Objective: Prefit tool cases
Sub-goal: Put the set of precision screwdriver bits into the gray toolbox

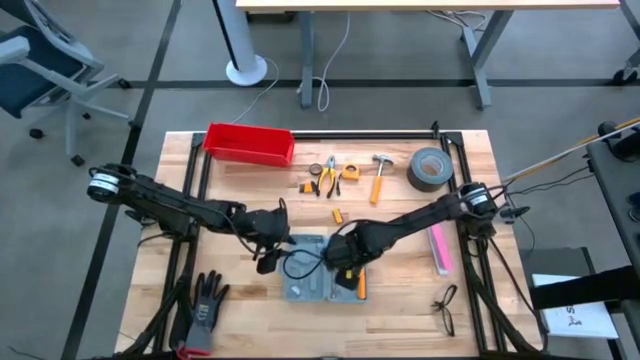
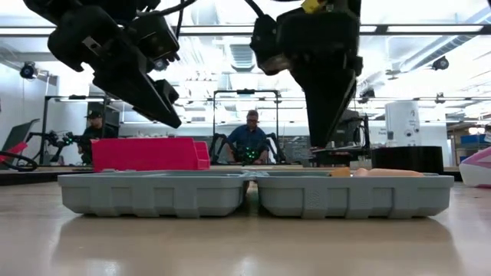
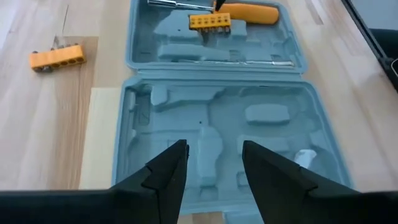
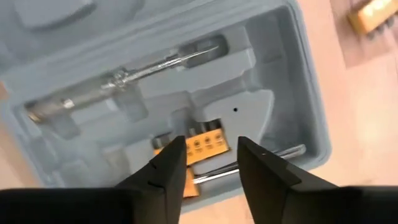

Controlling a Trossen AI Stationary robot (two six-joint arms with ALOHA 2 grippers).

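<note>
The grey-blue tool case [image 1: 308,268] lies open and flat on the wooden table, both halves facing up [image 2: 253,192]. Its right half holds a yellow bit holder [image 4: 202,144], an orange-handled screwdriver [image 3: 249,14] and a metal shaft [image 4: 124,78] in the moulded slots. My left gripper [image 3: 214,149] hangs open over the empty left half [image 3: 217,118], slanting down and touching nothing. My right gripper [image 4: 211,146] points down over the right half, open, with its fingers just above the yellow bit holder and clear of the case [image 2: 322,142].
A second yellow bit holder [image 3: 57,57] lies on the table beyond the case. Farther back are a red bin [image 1: 248,143], pliers [image 1: 325,178], a hammer [image 1: 380,178] and a tape roll [image 1: 430,168]. A black glove [image 1: 207,305] lies near left; a pink tool [image 1: 438,248] and glasses [image 1: 445,305] lie right. People [image 2: 249,138] sit beyond the table.
</note>
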